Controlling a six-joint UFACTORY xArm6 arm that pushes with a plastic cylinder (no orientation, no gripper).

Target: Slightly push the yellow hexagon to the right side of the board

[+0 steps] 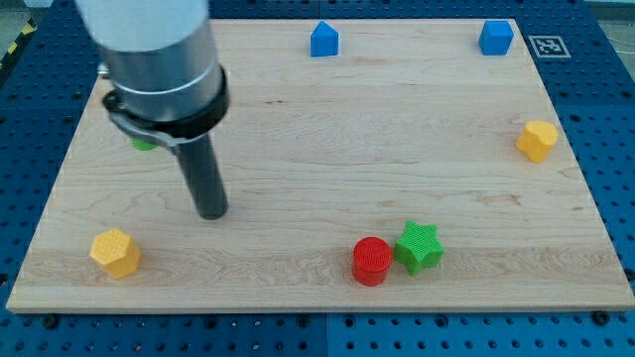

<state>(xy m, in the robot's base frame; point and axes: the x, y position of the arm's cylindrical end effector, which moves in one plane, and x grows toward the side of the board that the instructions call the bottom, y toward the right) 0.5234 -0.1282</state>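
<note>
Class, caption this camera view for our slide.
My tip stands up and right of the yellow hexagon at the board's lower left.

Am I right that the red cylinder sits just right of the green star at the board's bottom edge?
Not quite: the camera view shows the red cylinder just left of the green star, touching or nearly touching it, near the board's bottom edge.
</note>
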